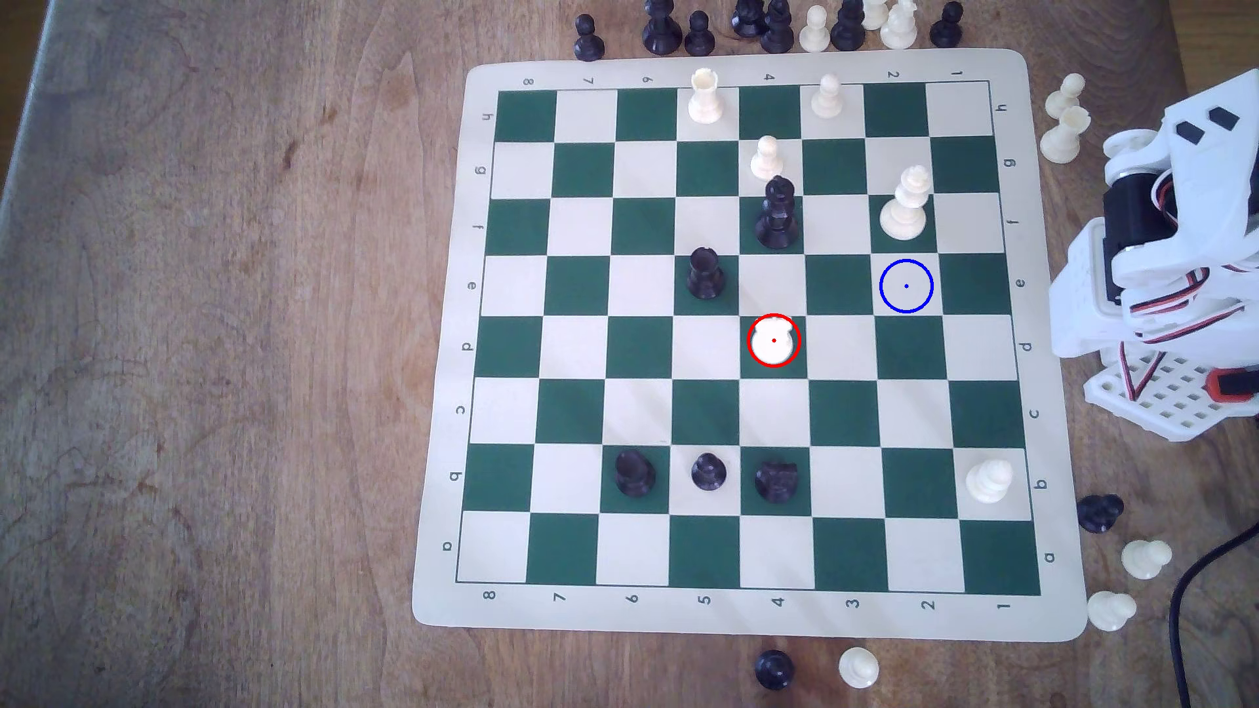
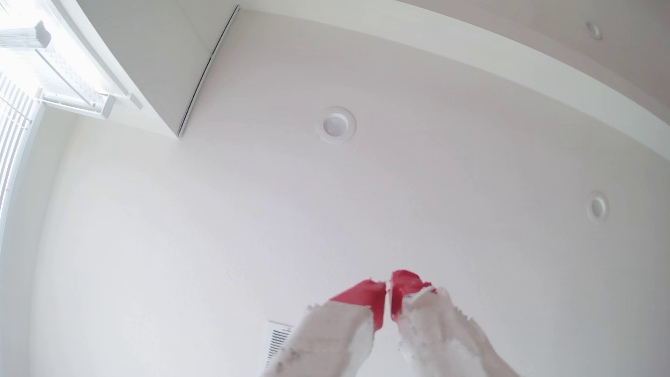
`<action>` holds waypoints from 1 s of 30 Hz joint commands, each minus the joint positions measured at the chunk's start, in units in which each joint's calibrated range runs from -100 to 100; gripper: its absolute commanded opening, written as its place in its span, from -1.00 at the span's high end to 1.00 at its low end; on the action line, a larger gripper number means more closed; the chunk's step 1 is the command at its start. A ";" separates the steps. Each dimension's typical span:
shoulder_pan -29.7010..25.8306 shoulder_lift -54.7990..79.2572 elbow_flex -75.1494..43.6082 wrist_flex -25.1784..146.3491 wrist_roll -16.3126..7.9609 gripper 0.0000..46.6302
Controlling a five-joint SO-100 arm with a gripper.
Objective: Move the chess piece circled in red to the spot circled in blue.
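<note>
Red-circled piece [image 1: 774, 340] upright on green sq, d4. Blue spot [image 1: 906, 286] on cream sq, e2, bare. Gripper [image 2: 388, 286] points at ceiling, red tips together, holding nothing.

Gripper [image 2: 388, 286] points ceilingward — red tips together.

Chess mat [image 1: 1063, 613] on a table [image 1: 204, 340], arm [image 1: 1158, 272] beside it.
The ringed piece [image 1: 773, 340] stands near the board's centre; the marked square [image 1: 906, 286] lies at its two o'clock, the arm off the mat at three o'clock.
</note>
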 commanded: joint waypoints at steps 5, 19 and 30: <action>-0.16 -0.28 1.17 7.25 0.10 0.99; 1.56 -0.28 -3.72 62.37 -0.24 0.99; 2.73 1.76 -19.04 105.86 -10.79 0.85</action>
